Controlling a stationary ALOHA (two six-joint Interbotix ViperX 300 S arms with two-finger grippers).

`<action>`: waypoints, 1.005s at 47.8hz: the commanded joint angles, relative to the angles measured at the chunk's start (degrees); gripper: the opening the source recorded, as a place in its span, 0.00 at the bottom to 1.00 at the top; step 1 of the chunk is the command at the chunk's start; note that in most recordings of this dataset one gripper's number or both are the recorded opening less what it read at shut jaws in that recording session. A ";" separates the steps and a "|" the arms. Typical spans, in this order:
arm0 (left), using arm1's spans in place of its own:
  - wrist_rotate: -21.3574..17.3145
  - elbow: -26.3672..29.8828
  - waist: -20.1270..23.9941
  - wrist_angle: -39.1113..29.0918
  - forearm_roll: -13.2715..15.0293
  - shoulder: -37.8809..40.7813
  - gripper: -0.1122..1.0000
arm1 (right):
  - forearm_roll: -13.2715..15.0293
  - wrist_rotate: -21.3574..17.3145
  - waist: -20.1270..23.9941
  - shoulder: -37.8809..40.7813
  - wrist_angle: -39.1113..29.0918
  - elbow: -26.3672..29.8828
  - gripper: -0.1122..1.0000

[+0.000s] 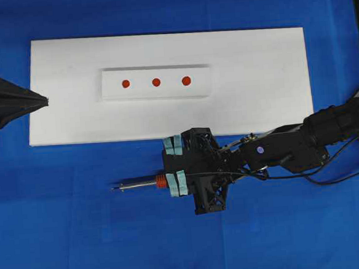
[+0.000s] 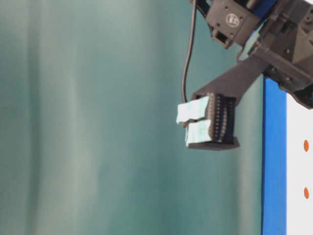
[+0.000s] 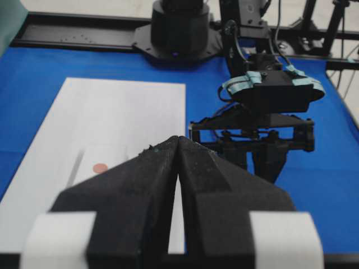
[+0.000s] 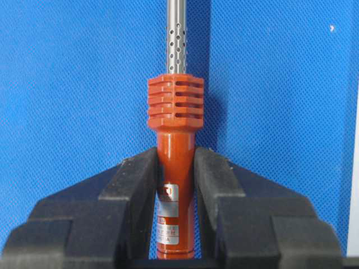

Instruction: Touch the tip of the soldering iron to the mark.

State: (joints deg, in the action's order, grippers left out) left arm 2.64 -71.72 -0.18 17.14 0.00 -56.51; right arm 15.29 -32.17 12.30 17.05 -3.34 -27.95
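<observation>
blue cloth covers the surface [image 1: 63, 229], and a broad white board [image 1: 263, 104] lies across its far half with a smaller raised white strip [image 1: 201, 87] on it carrying three red marks, left [image 1: 125, 84], middle [image 1: 156, 82] and right [image 1: 186, 80]; which one is meant i cannot tell. nearer than the board, the soldering iron [image 1: 147, 183] sits held level over the cloth, silver shaft pointing left and the tip [image 1: 113, 188] well apart from every mark, short of the board's near edge. the right gripper [image 4: 175, 165] has its jaws narrowed onto the orange-red handle just behind the ribbed collar, pads touching both sides in the right wrist view, the perforated shaft running straight out ahead. the black cord [image 1: 330, 176] trails off to the right along the arm. the left gripper [image 3: 178, 147] waits at the board's left end with its jaws pressed together on nothing. the iron looks light, stiff and slim, with a smooth round plastic handle that could roll or slip in the pads, so a hold close to the ribs seems sensible; the thin tip looks easy to bend or skid, and the cord's drag may tug the aim. reaching a mark likely calls for swinging the tip toward the far side and tilting it down gently.
</observation>
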 commanded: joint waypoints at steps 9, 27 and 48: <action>-0.09 0.53 0.00 0.62 -0.09 0.18 0.10 | 0.09 -0.09 0.35 -0.70 -0.18 0.97 0.55; 0.00 0.53 0.00 0.62 -0.09 0.18 0.10 | 1.41 0.18 0.09 -6.24 -6.06 1.49 0.85; 0.00 0.53 0.00 0.62 -0.18 0.00 0.10 | 4.31 0.18 0.18 -18.28 -17.58 1.76 0.86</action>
State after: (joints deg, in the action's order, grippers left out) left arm 2.64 -71.81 -0.26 17.14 0.00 -56.69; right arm 19.16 -31.90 12.39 0.70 -20.74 -27.42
